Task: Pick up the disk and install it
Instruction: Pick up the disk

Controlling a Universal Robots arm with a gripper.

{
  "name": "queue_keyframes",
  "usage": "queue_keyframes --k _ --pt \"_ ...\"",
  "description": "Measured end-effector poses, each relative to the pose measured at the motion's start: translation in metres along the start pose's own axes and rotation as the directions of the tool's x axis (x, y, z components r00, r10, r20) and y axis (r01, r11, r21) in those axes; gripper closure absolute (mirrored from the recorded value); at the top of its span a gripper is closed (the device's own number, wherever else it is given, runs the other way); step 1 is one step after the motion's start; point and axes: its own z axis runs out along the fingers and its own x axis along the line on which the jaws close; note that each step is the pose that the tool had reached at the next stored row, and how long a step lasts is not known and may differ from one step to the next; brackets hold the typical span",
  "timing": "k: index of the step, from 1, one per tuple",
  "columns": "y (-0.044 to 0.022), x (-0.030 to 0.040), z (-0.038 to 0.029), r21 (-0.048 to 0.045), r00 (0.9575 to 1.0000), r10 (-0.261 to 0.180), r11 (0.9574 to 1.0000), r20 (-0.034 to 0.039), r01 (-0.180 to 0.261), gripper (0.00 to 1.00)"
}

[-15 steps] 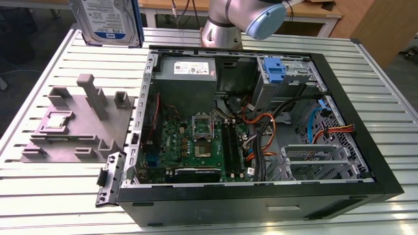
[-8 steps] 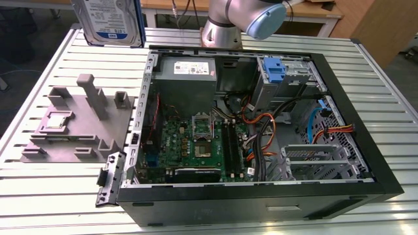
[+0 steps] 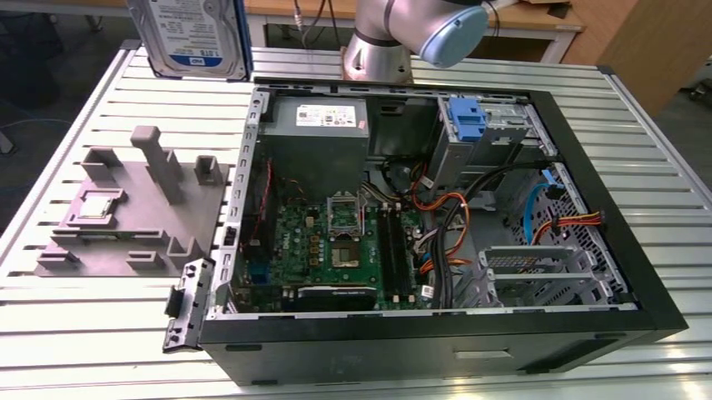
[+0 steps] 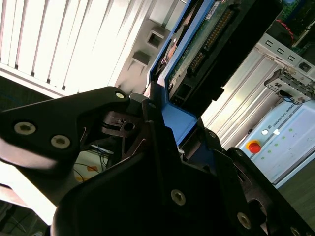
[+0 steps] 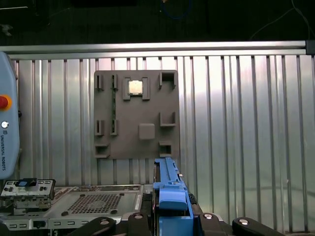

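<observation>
The disk [image 3: 192,35], silver with a white-and-blue label and a blue plastic frame, hangs upright in the air above the table's far edge, to the exterior view's left of the open computer case [image 3: 445,208]. In both wrist views my gripper [image 5: 170,216] is shut on the disk's blue frame [image 5: 169,189]. The second wrist view shows the disk's circuit-board side [image 4: 204,46] rising out of the black fingers [image 4: 147,147], which clamp the blue frame [image 4: 179,120]. The arm [image 3: 401,33] stands behind the case.
A grey fixture plate [image 3: 133,208] with upright posts and a small chip [image 3: 98,204] lies beside the case on the slatted metal table [image 3: 100,92]. Inside the case are a grey power supply [image 3: 320,117], a blue latch piece [image 3: 468,117], cables and a metal drive cage [image 3: 534,267].
</observation>
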Motion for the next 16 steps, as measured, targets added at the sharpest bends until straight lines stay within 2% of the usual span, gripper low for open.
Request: queue_keyframes --k 8,12,16 --pt "-0.0037 0.0001 -0.0001 0.0000 1.0000 0.000 1.0000 0.0000 0.000 0.63" --pt "-0.0041 0.0078 -0.0003 0.0000 1.0000 0.000 1.0000 0.0000 0.000 0.63" --pt "-0.0044 0.0103 -0.0004 0.0000 1.0000 0.000 1.0000 0.0000 0.000 0.63"
